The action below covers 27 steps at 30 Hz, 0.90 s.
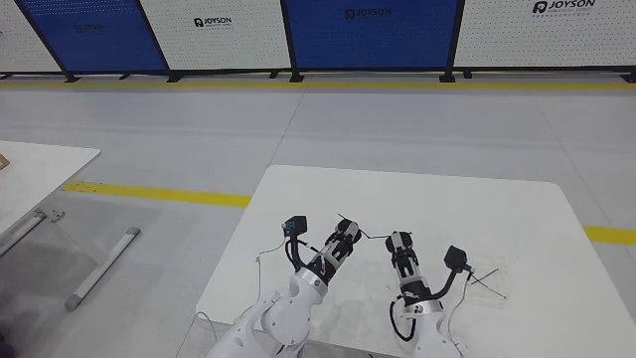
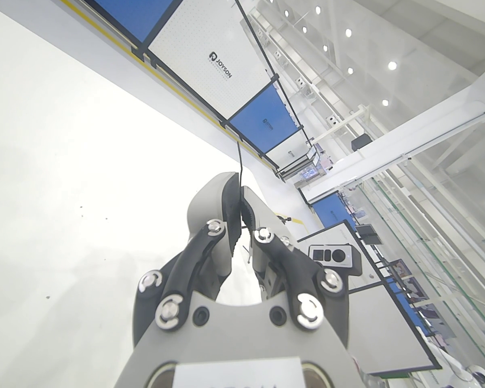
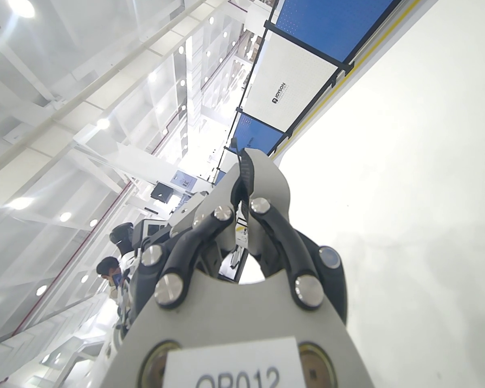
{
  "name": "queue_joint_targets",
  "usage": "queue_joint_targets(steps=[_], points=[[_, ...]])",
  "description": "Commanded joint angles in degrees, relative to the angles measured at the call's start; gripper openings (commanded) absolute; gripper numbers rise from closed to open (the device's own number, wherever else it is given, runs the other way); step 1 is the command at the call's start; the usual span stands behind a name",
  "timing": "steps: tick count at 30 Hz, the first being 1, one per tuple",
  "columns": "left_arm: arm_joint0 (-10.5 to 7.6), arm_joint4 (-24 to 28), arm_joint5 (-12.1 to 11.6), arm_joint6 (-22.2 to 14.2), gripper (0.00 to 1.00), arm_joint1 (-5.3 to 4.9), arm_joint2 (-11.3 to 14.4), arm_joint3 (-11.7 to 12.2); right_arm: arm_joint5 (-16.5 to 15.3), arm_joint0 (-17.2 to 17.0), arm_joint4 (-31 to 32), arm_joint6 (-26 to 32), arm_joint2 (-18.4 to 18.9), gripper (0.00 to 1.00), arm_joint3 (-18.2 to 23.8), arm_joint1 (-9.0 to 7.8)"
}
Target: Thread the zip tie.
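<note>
A thin black zip tie (image 1: 370, 235) spans the gap between my two grippers, well above the white table (image 1: 477, 209). My left gripper (image 1: 346, 229) is shut on one end. In the left wrist view, the narrow tail of the zip tie (image 2: 238, 155) sticks out past the closed fingertips of the left gripper (image 2: 240, 189). My right gripper (image 1: 399, 243) sits close beside it, to the right. In the right wrist view, the right gripper (image 3: 244, 173) is shut on the zip tie (image 3: 245, 163), whose wider black end pokes out at its tips.
A few loose black zip ties (image 1: 487, 281) lie on the table to the right of the right arm. The table's far edge (image 1: 417, 172) and left edge (image 1: 234, 249) are near. A second white table (image 1: 40, 174) stands at the far left across the floor.
</note>
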State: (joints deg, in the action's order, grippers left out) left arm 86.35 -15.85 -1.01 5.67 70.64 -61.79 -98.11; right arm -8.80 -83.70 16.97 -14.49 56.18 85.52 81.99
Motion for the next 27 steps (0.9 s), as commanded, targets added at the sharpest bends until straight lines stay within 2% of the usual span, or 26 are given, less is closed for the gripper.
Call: queue_joint_targets(steps=[1,13,22,27], points=[[0.00,0.00,0.00,0.00,0.00,0.00,0.00,0.00,0.04,0.14,-0.03,-0.06,-0.06,0.00,-0.21,0.11],[0.00,0.00,0.00,0.00,0.00,0.00,0.00,0.00,0.06,0.31,0.43,0.02,-0.21,0.00,-0.55,0.66],[-0.36,6.31,1.25,0.67,0.00,0.70,0.00,0.28,0.06,0.31,0.43,0.02,-0.21,0.00,-0.55,0.66],[-1.19,7.31,1.77,0.36,0.00,1.03,0.52,1.11,-0.44,0.05,0.22,0.19,0.24,0.00,0.03,0.67]])
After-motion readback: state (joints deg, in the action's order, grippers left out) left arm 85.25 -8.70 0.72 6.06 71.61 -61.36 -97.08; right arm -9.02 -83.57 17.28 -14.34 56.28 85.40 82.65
